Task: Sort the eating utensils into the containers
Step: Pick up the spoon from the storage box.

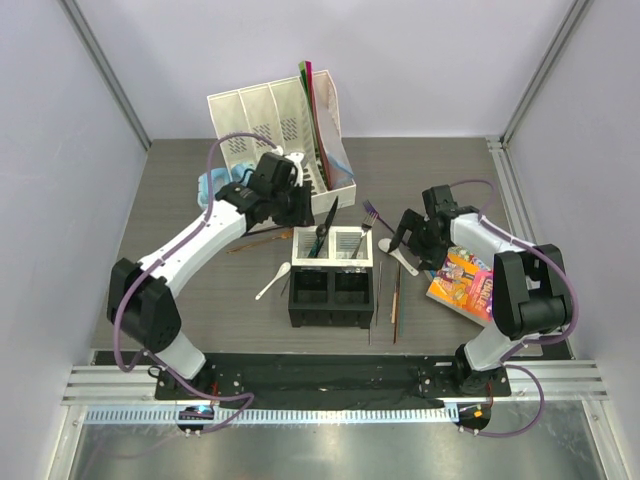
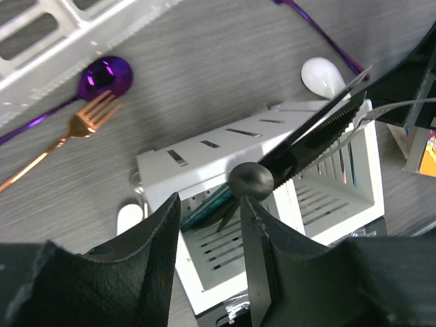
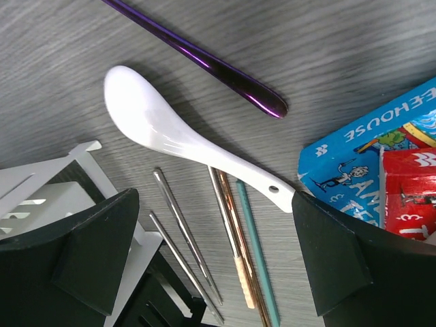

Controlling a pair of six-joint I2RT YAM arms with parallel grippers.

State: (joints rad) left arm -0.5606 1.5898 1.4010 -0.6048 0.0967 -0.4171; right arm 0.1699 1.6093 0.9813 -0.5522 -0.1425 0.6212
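Observation:
The four-cell caddy (image 1: 331, 297) stands mid-table, white cells behind, black in front. A black serrated knife (image 2: 320, 133) leans in the left white cell (image 2: 225, 252). My left gripper (image 2: 208, 259) is partly open and empty over that cell, also in the top view (image 1: 299, 211). My right gripper (image 3: 218, 259) is open wide above a white ceramic spoon (image 3: 177, 136), silver chopsticks (image 3: 184, 235), a rose-gold one (image 3: 235, 238) and a teal one (image 3: 255, 252). A purple handle (image 3: 204, 61) lies beyond. A purple spoon (image 2: 102, 75) and a rose-gold fork (image 2: 75, 126) lie left of the caddy.
A tall white file organiser (image 1: 285, 130) stands at the back, blue headphones (image 1: 210, 185) beside it. A colourful book (image 1: 465, 282) lies under the right arm. Another white spoon (image 1: 272, 282) lies left of the caddy, and a purple fork (image 1: 372, 215) behind it.

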